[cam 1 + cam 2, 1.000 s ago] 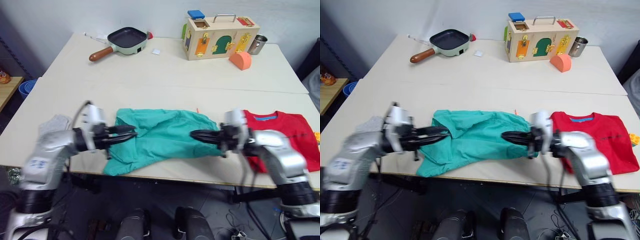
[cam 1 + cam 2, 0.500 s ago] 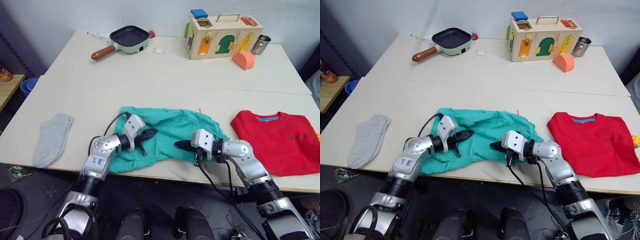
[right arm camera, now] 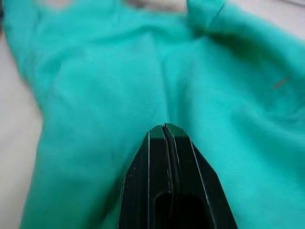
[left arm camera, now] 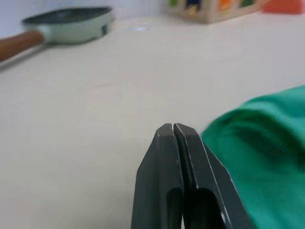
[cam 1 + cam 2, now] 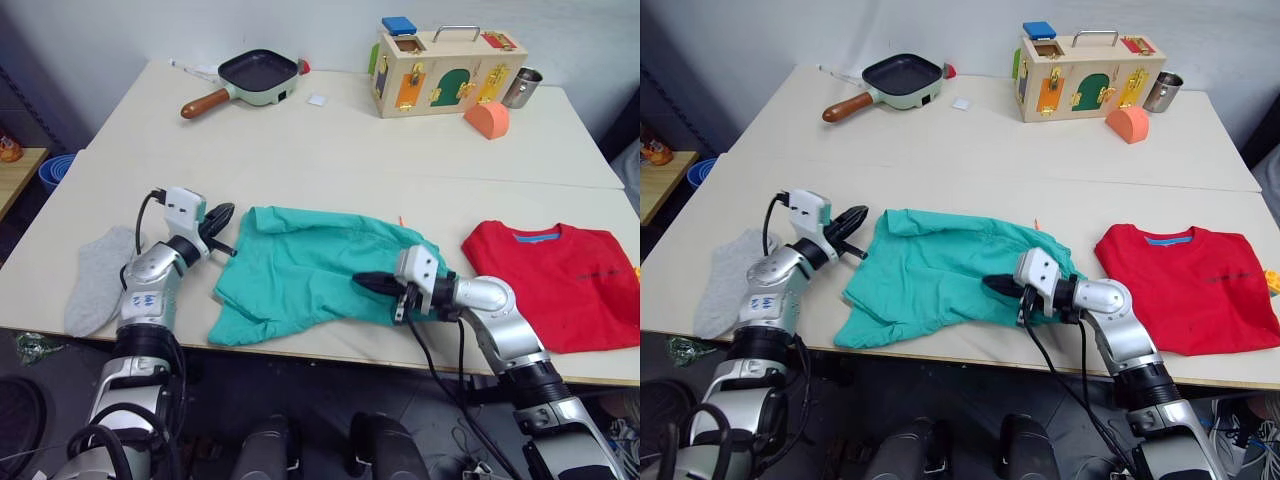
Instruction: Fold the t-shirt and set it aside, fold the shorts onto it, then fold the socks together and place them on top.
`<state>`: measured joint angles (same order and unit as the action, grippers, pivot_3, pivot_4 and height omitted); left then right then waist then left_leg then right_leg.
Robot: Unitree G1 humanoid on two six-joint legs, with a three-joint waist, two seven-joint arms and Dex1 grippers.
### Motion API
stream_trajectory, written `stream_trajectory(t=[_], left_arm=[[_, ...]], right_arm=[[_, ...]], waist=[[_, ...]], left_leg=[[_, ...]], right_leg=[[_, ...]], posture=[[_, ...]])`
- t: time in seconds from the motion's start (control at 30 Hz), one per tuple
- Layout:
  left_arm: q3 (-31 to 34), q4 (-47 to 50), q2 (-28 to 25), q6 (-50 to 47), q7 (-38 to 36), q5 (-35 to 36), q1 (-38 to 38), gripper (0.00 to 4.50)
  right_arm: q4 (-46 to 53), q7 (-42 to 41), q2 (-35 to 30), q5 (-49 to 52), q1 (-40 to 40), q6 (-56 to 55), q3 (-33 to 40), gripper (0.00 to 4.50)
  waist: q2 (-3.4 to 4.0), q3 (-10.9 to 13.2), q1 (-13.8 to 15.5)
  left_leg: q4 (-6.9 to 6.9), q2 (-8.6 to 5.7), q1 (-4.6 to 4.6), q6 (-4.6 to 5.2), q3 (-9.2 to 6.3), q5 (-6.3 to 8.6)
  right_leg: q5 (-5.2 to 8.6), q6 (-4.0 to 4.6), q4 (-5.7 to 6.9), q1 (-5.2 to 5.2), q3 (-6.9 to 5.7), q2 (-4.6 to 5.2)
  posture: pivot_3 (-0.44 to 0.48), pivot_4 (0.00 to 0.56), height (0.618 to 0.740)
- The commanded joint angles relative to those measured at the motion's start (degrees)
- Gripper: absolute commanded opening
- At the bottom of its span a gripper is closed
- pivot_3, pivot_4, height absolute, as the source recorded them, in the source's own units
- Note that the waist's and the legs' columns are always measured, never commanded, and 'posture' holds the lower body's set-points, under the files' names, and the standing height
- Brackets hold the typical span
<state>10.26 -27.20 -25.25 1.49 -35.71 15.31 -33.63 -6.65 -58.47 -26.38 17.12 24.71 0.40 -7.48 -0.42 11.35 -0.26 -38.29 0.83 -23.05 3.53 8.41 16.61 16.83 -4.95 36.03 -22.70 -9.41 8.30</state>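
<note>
The teal-green shorts (image 5: 300, 270) lie crumpled near the table's front edge, in the middle. To their right the red t-shirt (image 5: 560, 285) lies flat, collar toward the far side. One grey sock (image 5: 95, 275) rests at the front left. My left gripper (image 5: 222, 213) is shut and empty, hovering just off the shorts' left edge, between them and the sock. My right gripper (image 5: 365, 281) is shut and points left over the right part of the shorts (image 3: 95, 71). No cloth shows between its fingers (image 3: 164, 138).
At the back of the far table stand a frying pan (image 5: 255, 75), a wooden latch box (image 5: 440, 55), an orange block (image 5: 485, 120) and a metal cup (image 5: 518, 88). A seam (image 5: 350, 178) joins the two tables. A blue bowl (image 5: 55, 172) sits off the left side.
My left gripper has pulled back leftward off the shorts to just beyond their left edge. The shorts' left side now lies spread wider. My right gripper has barely moved.
</note>
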Motion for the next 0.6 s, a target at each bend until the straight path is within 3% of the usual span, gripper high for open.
stream_trajectory(t=[0.03, 0.13, 0.2, 0.3, 0.53, 0.6], left_arm=[[-1.69, 15.15, -2.21, -1.55, -10.15, 6.10, 4.41, 0.04], [-5.36, 22.89, -3.16, -5.33, -12.87, 5.90, 8.51, 0.04], [-8.44, 21.89, -2.92, -4.52, -11.27, 1.07, 9.70, 0.04], [-10.10, 20.87, -1.13, -5.82, -9.28, -0.39, 10.34, 0.04], [-15.18, 18.25, 0.58, -11.99, -3.99, -7.22, 13.23, 0.04], [-11.39, 17.17, 2.89, -15.98, -2.70, -2.34, 15.12, 0.04]], right_arm=[[6.00, 1.45, 0.22, 3.64, 1.97, 5.45, 2.14, 0.00], [5.69, 6.40, 1.53, -1.89, 3.56, 7.40, -0.64, 0.00], [3.44, 9.78, 2.58, -7.55, 4.15, 6.78, -3.67, 0.00], [0.40, 12.68, 3.76, -12.09, 4.67, 5.68, -5.76, 0.00], [-11.57, 18.59, 3.22, -17.24, 7.71, -1.83, -3.48, 0.00], [-16.22, 18.07, 0.97, -16.34, 9.37, -5.23, -0.76, 0.00]], waist=[[0.00, 0.00, 0.00], [0.00, 0.00, -0.10], [0.01, -0.01, 0.02], [0.01, 0.00, 0.00], [0.01, -0.01, -0.21], [0.07, -0.04, -0.20]], left_leg=[[-0.01, 0.00, -0.01, 0.00, -0.02, 0.00], [0.00, 0.00, 0.01, -0.02, -0.02, 0.01], [0.01, 0.00, 0.05, -0.04, -0.02, 0.02], [0.03, 0.00, 0.08, -0.05, 0.03, 0.02], [0.06, -0.01, -0.02, -0.04, 0.06, 0.01], [0.08, 0.00, 0.01, -0.04, 0.06, 0.01]], right_leg=[[0.00, 0.00, -0.02, 0.01, -0.01, -0.01], [0.00, 0.00, -0.02, 0.01, 0.01, 0.01], [0.00, 0.01, 0.00, 0.03, 0.02, 0.00], [0.01, 0.01, 0.03, 0.02, 0.06, -0.05], [0.01, 0.01, 0.01, -0.08, 0.07, -0.14], [0.01, 0.01, 0.01, -0.06, 0.08, -0.30]], posture=[[0.000, 0.150, 0.740], [0.000, 0.150, 0.740], [0.000, 0.150, 0.740], [0.000, 0.150, 0.740], [0.000, 0.150, 0.740], [0.000, 0.150, 0.740]])
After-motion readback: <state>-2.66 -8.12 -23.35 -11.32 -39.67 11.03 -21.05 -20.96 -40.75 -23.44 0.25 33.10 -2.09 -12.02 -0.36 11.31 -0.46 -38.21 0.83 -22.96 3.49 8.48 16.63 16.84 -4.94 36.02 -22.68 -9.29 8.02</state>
